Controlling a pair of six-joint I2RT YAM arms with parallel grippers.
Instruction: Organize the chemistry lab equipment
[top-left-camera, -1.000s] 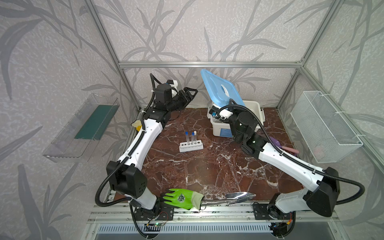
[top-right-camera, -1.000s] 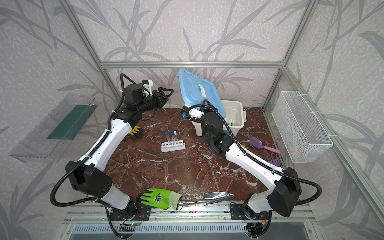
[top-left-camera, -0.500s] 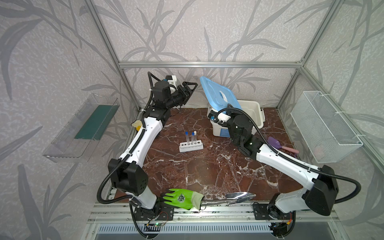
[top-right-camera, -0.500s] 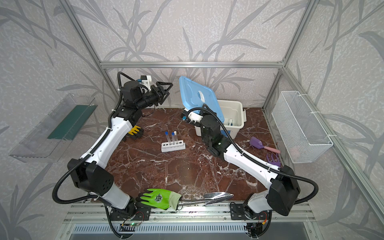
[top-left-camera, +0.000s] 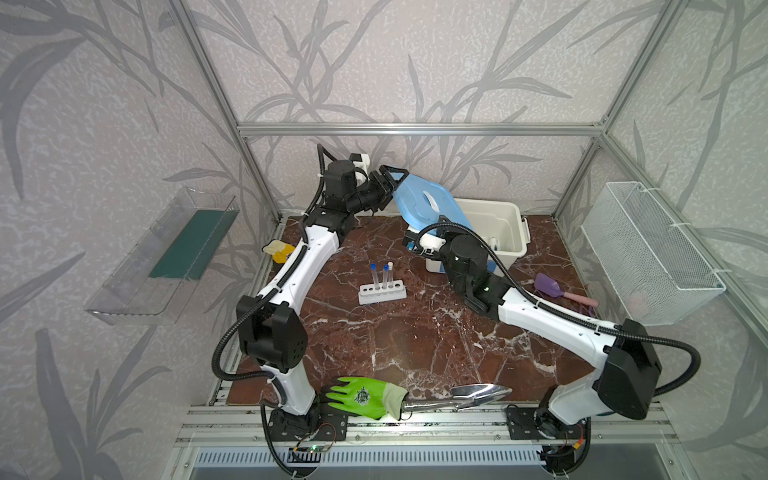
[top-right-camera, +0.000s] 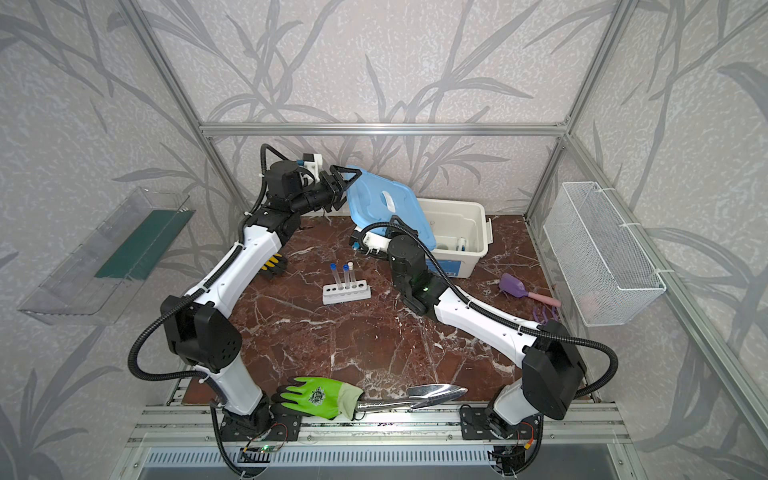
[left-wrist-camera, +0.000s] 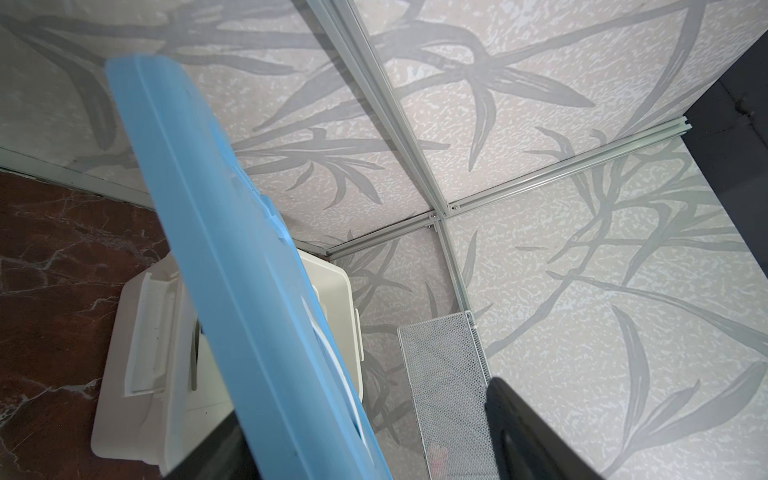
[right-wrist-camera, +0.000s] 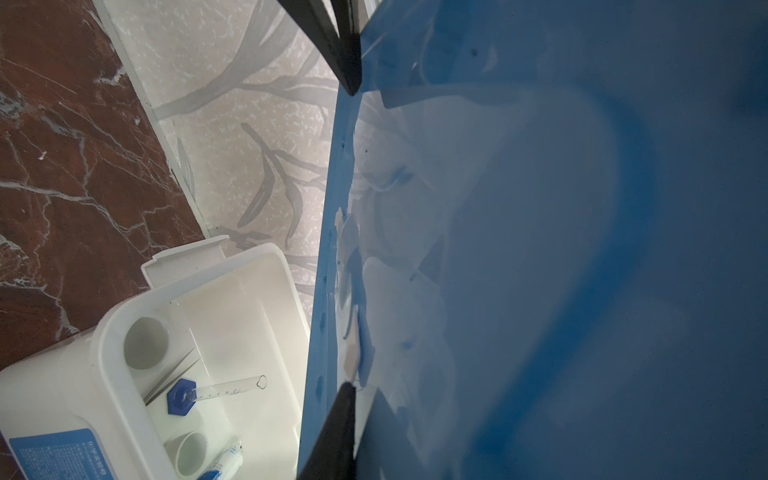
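Right wrist view: the clear tube (right-wrist-camera: 224, 388) in the box (right-wrist-camera: 232, 316) looks fragile, slippery; grasp mid-body. Right hand (right-wrist-camera: 350, 239) pinches the lid (right-wrist-camera: 540, 249); left hand (top-left-camera: 391, 187) wide.

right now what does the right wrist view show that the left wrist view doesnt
Only the right wrist: the white plastic bin from inside, with thin metal tweezers, a clear tube on a blue hexagonal base, white cups and a bottle. Only the left wrist: the white wire mesh basket. Both: the blue plastic lid, the bin and the marble table.
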